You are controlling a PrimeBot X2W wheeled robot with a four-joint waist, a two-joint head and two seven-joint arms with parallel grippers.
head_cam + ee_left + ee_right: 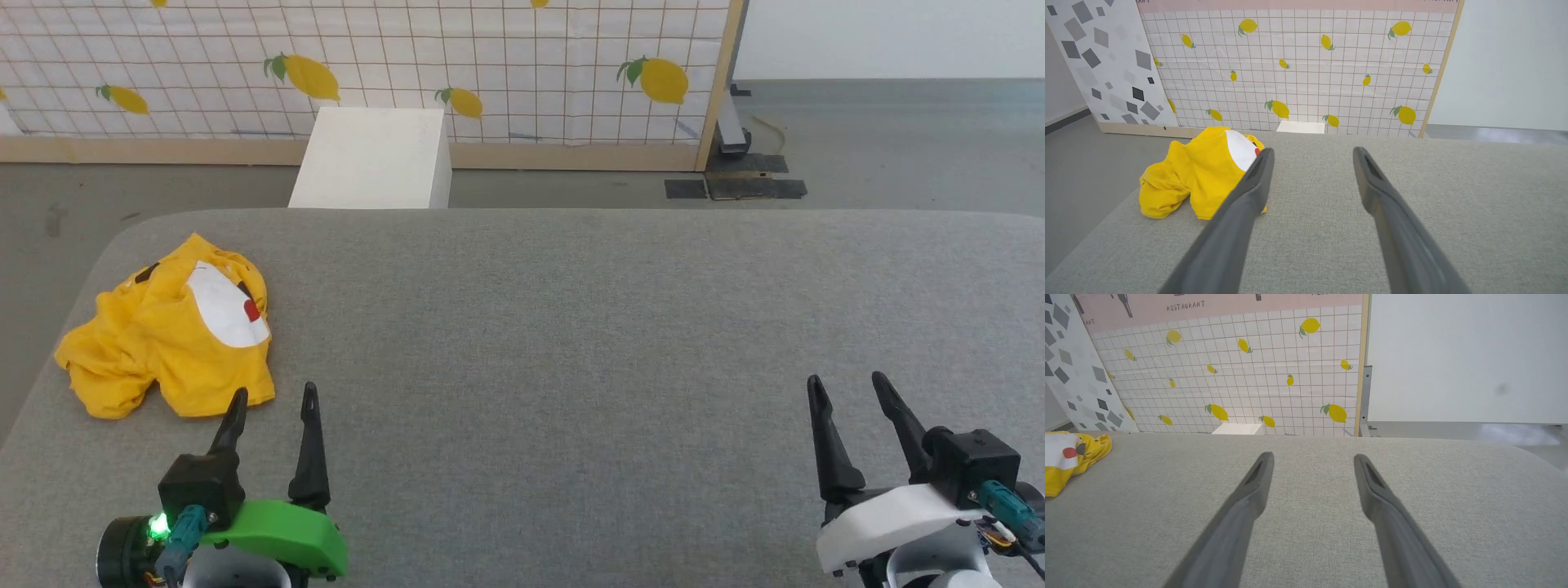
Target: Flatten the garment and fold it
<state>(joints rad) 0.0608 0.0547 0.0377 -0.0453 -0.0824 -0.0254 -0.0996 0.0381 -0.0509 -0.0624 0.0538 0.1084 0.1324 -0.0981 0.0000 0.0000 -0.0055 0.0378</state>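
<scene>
Garment (167, 343) lies bunched in a heap at the far left of the grey cloth-covered table (571, 327), close to its left edge. Its white print patch with the red dot faces up, and the sleeves and hem are tucked under folds, so we cannot tell which edge is which. Nothing is flattened yet, and we judge the task to be at its very start.

Our left gripper (274, 390) hovers on the near side of the heap, fingers spread wide and empty. One fingertip overlaps the shirt's near hem, though we cannot tell whether it touches. As the closer arm, it seems placed to take the first hold, probably to draw the cloth toward the middle where both arms reach.

Our right gripper (845, 378) hangs over bare table far to the right, well apart from the shirt, fingers likewise apart and holding nothing.

Soft cotton this close to the edge could slip off if pushed leftward.
</scene>
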